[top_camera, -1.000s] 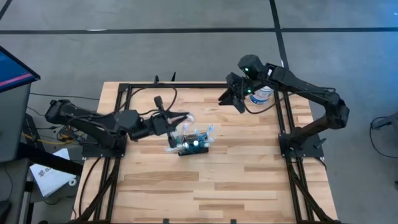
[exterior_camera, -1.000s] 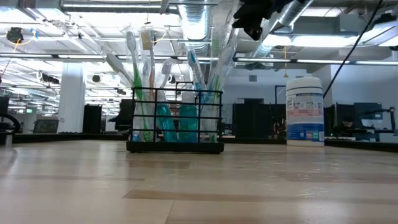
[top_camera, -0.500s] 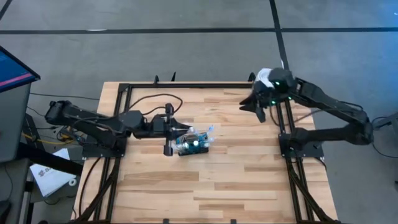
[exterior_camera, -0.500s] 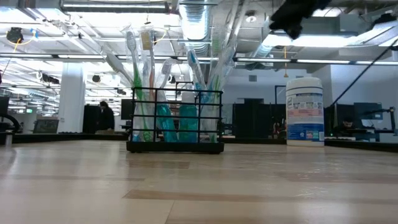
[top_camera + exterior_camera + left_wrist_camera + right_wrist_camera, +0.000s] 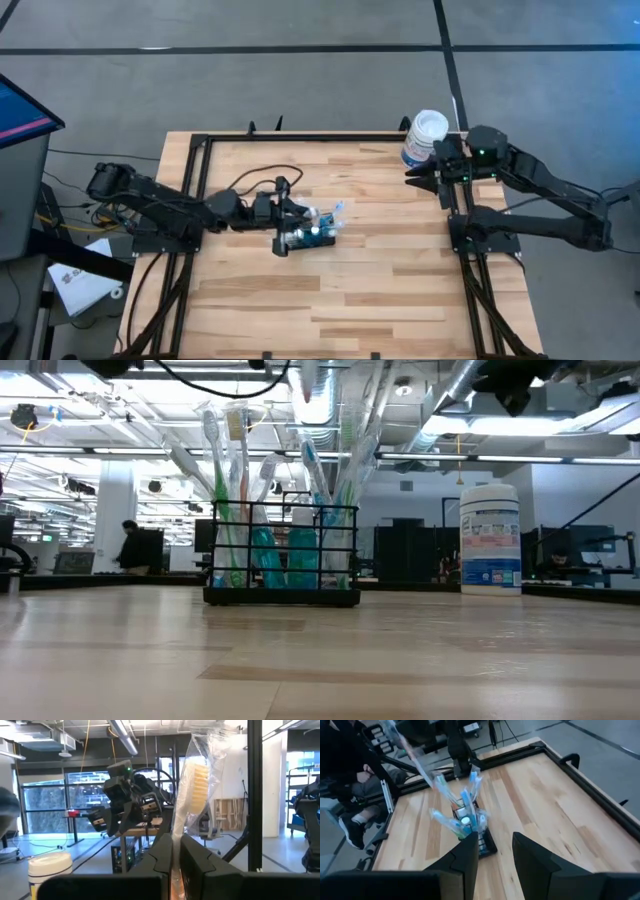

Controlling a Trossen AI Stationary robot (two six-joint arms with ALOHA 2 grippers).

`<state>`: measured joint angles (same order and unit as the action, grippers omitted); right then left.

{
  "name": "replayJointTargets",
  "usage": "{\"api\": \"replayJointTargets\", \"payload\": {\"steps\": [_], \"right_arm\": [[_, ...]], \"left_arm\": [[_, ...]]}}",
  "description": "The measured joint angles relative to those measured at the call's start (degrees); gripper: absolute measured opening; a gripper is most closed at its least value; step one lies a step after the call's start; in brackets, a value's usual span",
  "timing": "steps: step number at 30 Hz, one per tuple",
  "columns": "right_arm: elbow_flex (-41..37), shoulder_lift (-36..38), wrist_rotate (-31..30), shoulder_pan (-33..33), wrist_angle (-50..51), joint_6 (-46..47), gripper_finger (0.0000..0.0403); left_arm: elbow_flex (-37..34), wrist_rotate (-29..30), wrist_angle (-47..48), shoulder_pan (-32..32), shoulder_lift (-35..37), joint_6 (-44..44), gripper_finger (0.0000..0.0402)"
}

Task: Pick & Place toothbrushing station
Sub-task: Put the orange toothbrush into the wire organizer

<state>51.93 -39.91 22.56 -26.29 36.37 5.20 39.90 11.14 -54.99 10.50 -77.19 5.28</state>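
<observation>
The toothbrushing station (image 5: 312, 233), a small black wire holder with several wrapped toothbrushes standing in it, rests on its base at the table's middle (image 5: 283, 555) (image 5: 470, 827). My left gripper (image 5: 290, 222) hovers at the station's left end, shut on a plastic-wrapped toothbrush (image 5: 192, 785) with yellow bristles. A white canister (image 5: 425, 133) stands at the far right (image 5: 490, 540). Just near of it, by the right frame rail, my right gripper (image 5: 412, 177) stands open with nothing between its fingers (image 5: 495, 852). My left gripper pinches the wrapped toothbrush's handle (image 5: 177, 827) between its two fingers (image 5: 162, 852). The fingers come roughly level from the table's left and lie across the brush. The bristle head sticks up above the fingertips. The fingers hide the handle's other end.
A black frame rail (image 5: 455, 190) runs round the table's far, left and right sides. Bare wood (image 5: 340, 300) fills the near half. A person (image 5: 130, 545) walks in the room beyond, and a person's leg and shoe (image 5: 350, 827) show past the table's left side.
My left gripper has sunk toward the station and rolled about its own line, still shut on the toothbrush. My right gripper has drawn back from the table's far middle toward the right edge, uncovering the canister. The station has stayed put.
</observation>
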Motion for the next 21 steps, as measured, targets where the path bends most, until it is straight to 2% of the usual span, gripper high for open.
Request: {"api": "replayJointTargets", "payload": {"steps": [6,21], "right_arm": [[-1.3,1.2,-0.1,2.1,-0.5,0.9,0.0111],[-8.6,5.9,-4.4,6.3,-1.5,-0.5,0.0111]], "left_arm": [[0.0,0.0,-4.5,0.0,-4.6,0.0,0.0008],[0.1,0.5,-5.9,0.0,-9.0,-1.7,0.0008]]}}
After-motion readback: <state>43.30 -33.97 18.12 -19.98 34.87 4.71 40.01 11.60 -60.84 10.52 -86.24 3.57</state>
